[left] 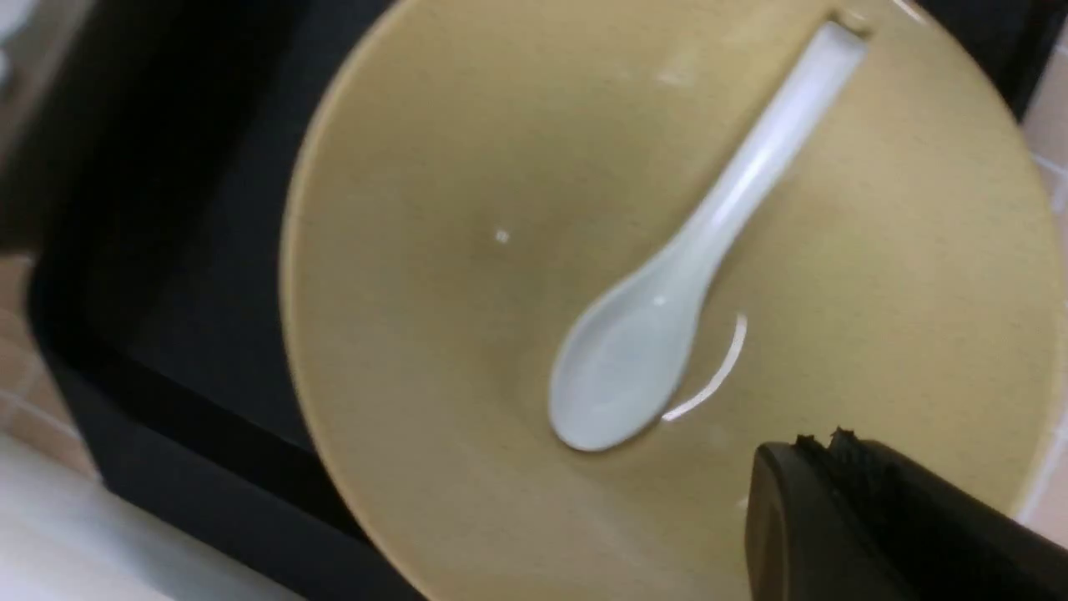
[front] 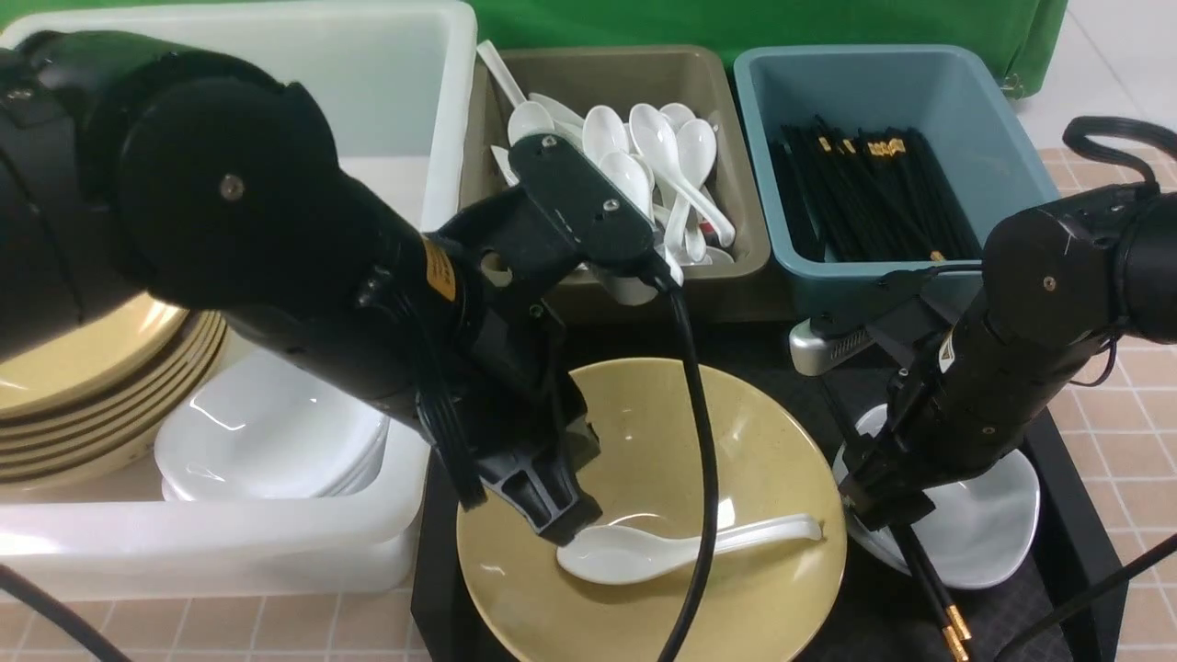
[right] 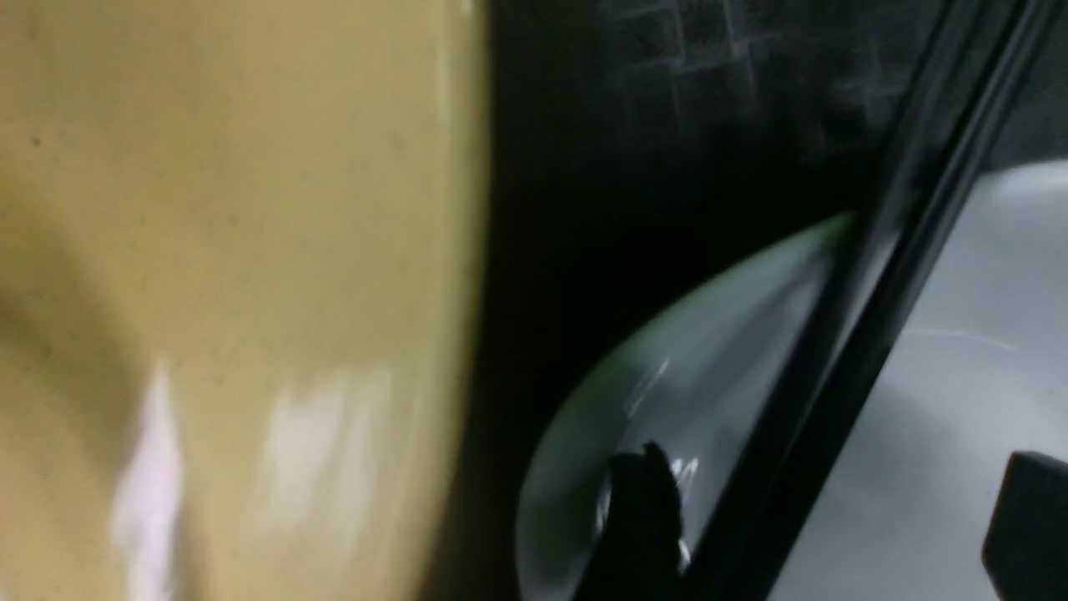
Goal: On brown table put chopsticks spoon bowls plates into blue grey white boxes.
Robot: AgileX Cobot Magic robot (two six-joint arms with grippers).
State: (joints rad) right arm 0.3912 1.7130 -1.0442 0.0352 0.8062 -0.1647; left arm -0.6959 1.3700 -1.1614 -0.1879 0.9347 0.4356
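Note:
A white spoon [front: 644, 552] lies in a yellow bowl [front: 763, 432] on a black tray [front: 1071, 496]. My left gripper [front: 563, 529] is shut and empty, high above the spoon's scoop end. In the left wrist view the spoon [left: 659, 334] lies in the bowl [left: 417, 292] a little ahead of the shut gripper [left: 822, 438]. Black chopsticks [front: 931, 588] lie across a white bowl [front: 988, 529]. My right gripper [front: 883, 515] is open over them. In the right wrist view the gripper [right: 834, 476] straddles the chopsticks [right: 876, 317] over the bowl [right: 959, 417].
A white box [front: 441, 110] at the left holds stacked yellow plates [front: 101, 405] and white bowls [front: 267, 441]. A grey box [front: 607, 64] holds several white spoons. A blue box [front: 919, 74] holds black chopsticks. The tiled table lies around the tray.

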